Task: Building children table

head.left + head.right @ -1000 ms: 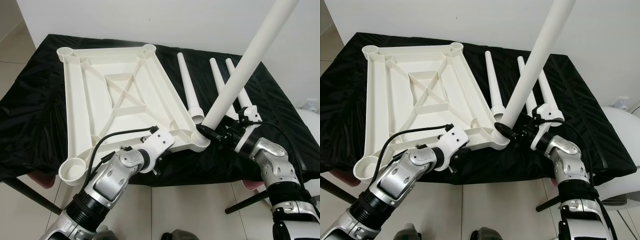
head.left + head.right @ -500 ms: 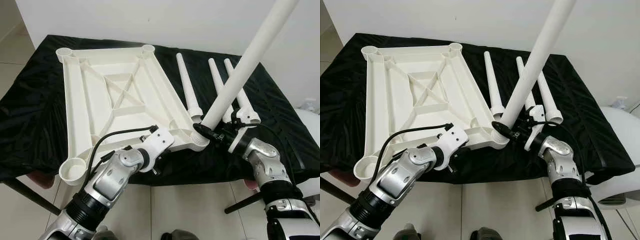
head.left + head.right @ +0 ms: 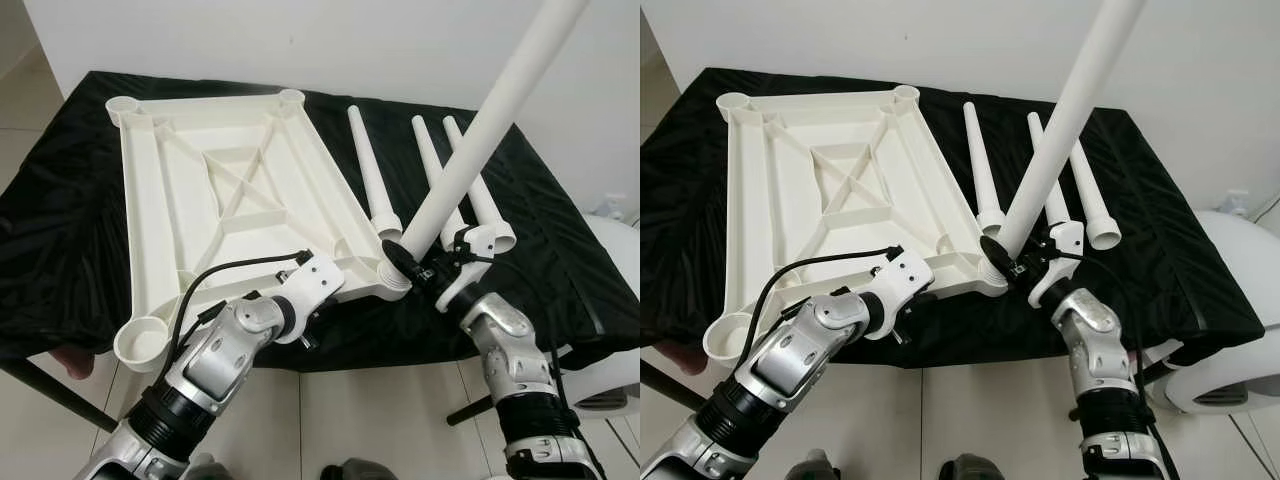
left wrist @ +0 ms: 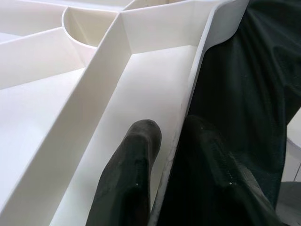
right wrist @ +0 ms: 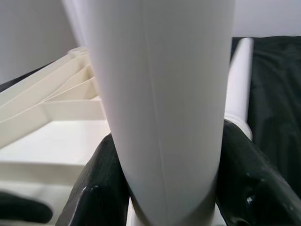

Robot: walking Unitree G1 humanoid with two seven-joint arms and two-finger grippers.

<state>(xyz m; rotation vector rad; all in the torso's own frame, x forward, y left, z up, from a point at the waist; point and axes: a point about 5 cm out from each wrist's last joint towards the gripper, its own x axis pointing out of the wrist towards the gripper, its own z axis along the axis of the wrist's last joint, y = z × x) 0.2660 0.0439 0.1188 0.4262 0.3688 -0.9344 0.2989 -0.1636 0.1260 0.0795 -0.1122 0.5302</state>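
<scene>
White ribbed tabletop (image 3: 215, 190), upside down.

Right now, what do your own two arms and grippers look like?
Both arms are silver metal with black ribbed cuffs and white wrist housings. A black cable loops over the left arm; a thinner one runs along the right arm. Each gripper has two long black fingers.

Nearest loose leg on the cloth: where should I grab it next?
Grip the loose leg mid-shaft, coming from above with fingers across it. It lies flat on the black cloth with clear gaps on both sides; its flared end sits close to the tabletop.
</scene>
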